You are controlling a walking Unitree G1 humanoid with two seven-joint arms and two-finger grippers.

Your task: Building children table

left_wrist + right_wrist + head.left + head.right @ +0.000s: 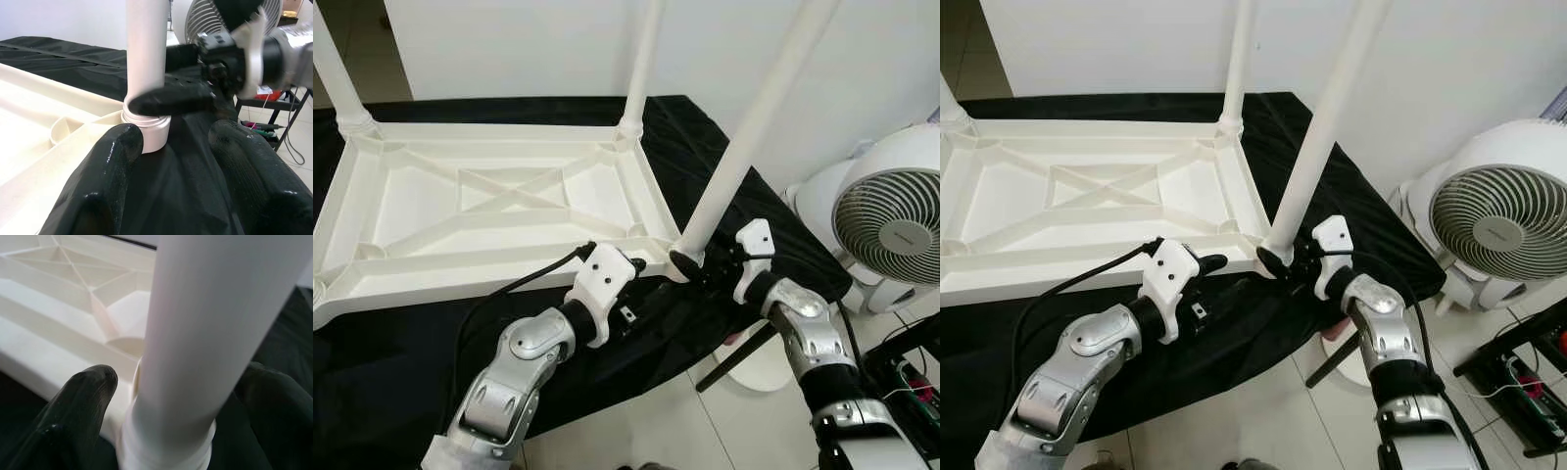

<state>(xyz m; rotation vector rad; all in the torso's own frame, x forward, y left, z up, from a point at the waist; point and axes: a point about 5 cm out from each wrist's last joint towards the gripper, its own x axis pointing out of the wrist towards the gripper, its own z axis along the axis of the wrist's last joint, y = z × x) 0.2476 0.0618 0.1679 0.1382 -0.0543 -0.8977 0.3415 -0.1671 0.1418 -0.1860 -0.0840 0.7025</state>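
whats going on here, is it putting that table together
Yes. A white plastic children's table top lies upside down on a black cloth. Three legs stand in its corner sockets. The right gripper has its fingers around the base of the near right leg, right at the socket, and that leg leans a little. The left gripper hovers open beside the same corner, holding nothing. A white fan stands on the floor to the right.
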